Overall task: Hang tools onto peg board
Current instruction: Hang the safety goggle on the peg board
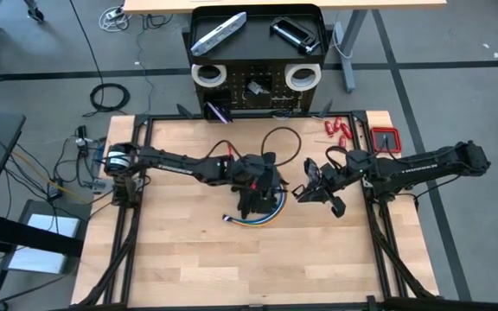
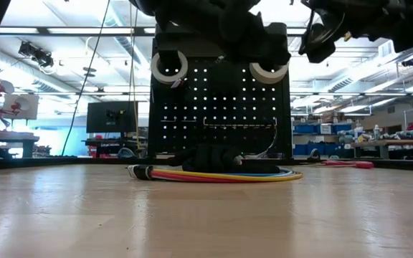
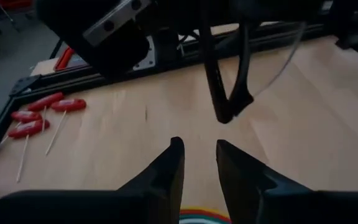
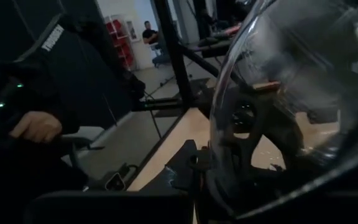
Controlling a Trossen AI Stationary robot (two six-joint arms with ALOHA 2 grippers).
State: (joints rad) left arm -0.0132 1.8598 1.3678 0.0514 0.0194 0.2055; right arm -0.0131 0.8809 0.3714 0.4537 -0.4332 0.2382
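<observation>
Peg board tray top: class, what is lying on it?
On the peg board's tray top lie a silver-grey flat bar and a black clamp, apart from each other. Anything below the tray's rear edge is hidden from above.

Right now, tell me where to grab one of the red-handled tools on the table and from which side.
Grip the red-handled tool by its thick red handle, with the end effector coming straight down from above. It lies flat on the table, and its thin metal shaft gives little to pinch.
</observation>
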